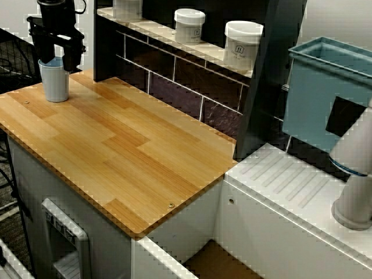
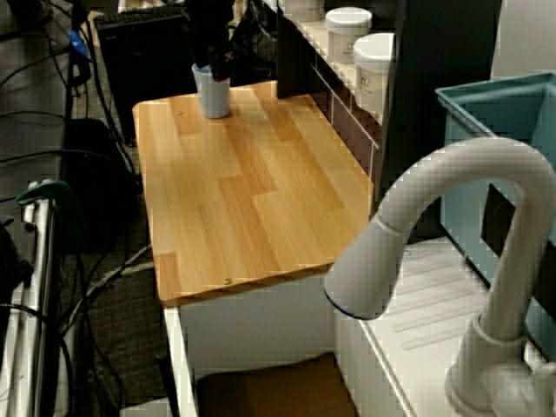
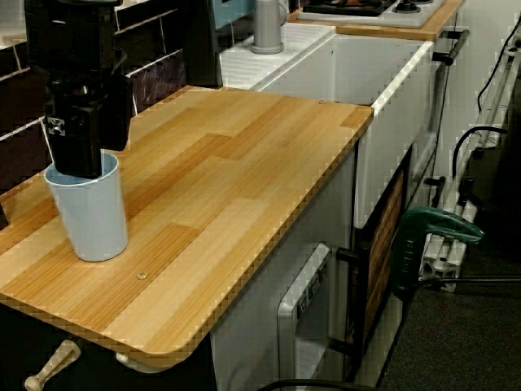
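Observation:
A light blue cup (image 1: 54, 81) stands upright near the far left corner of the wooden counter (image 1: 133, 145). My black gripper (image 1: 56, 57) hangs right over it, its two fingers spread to either side of the cup's rim. The cup's inside shows between them, and the jaws look open. In the view from the counter's end, the gripper (image 3: 81, 159) reaches down to the rim of the cup (image 3: 91, 224) and hides its back edge. In the view from behind the tap, the cup (image 2: 214, 97) sits small at the counter's far end beneath the gripper (image 2: 211, 68).
Three white jars (image 1: 189, 25) (image 1: 242, 43) stand on a shelf above the dark tiled wall. A teal bin (image 1: 328, 93) and a white tap (image 2: 434, 226) are at the sink end. The counter's front edge (image 3: 269, 269) sits above a cabinet.

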Controlling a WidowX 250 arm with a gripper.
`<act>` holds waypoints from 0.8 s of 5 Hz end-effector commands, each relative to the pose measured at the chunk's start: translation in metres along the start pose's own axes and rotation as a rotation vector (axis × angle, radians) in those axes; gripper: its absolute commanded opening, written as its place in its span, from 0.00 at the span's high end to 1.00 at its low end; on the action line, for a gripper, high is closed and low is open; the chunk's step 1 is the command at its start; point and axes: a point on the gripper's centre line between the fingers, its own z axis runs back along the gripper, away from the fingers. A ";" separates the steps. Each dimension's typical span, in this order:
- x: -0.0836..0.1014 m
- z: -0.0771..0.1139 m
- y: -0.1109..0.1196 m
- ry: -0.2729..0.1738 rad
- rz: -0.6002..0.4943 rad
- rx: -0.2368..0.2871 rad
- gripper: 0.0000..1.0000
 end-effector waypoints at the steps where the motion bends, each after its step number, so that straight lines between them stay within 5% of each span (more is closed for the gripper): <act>1: -0.003 0.041 0.006 -0.086 0.006 0.004 0.00; 4: 0.001 0.073 0.024 -0.135 0.045 -0.011 0.00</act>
